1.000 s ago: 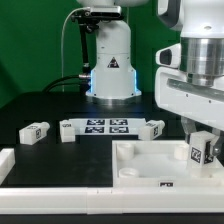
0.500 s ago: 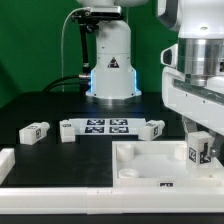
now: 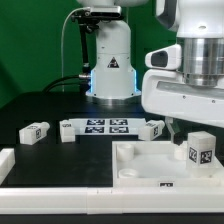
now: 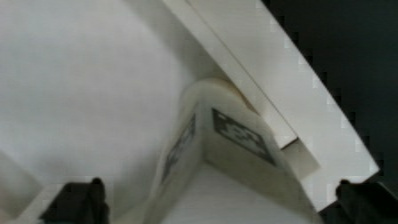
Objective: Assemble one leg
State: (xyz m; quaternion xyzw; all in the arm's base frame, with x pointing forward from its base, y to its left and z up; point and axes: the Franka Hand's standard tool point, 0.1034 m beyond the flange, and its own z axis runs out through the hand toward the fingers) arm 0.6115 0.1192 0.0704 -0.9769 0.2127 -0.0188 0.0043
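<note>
A leg (image 3: pixel 201 152), a stubby white peg with a square tag, stands upright in the near right corner of the large white rimmed panel (image 3: pixel 150 160) at the exterior view's right. It also shows in the wrist view (image 4: pixel 231 135), set against the panel's rim. My gripper (image 3: pixel 197 128) reaches down around the leg's upper part without touching it. In the wrist view my gripper (image 4: pixel 222 203) is open, with its dark fingertips (image 4: pixel 80 200) wide apart on either side of the leg.
Three more legs lie on the table: one at the exterior view's left (image 3: pixel 36 131) and one at each end (image 3: pixel 68 131) (image 3: pixel 152 129) of the marker board (image 3: pixel 108 126). Another white part (image 3: pixel 6 160) sits at the front left. The arm's base (image 3: pixel 110 70) stands behind.
The gripper has let go of the leg and opened. The leg stays standing in the panel's corner.
</note>
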